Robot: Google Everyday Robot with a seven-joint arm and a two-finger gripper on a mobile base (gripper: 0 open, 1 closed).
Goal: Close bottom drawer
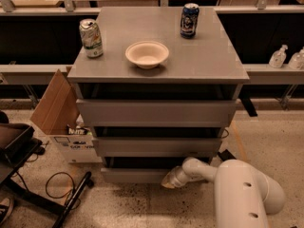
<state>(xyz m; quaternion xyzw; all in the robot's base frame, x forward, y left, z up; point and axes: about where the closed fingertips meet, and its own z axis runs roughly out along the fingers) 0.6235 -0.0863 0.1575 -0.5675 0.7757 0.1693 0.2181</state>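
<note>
The bottom drawer point(133, 175) is the lowest of three grey fronts on the cabinet point(156, 113). It stands slightly out, with a dark gap above its front. My white arm point(247, 194) reaches in from the lower right. My gripper point(167, 181) is just right of the drawer front's middle, right against it.
On the cabinet top stand a green can point(91, 38), a white bowl point(147, 54) and a dark blue can point(189, 20). An open cardboard box point(59, 118) sits on the floor at the left. A black chair base point(28, 175) and cable lie at the lower left.
</note>
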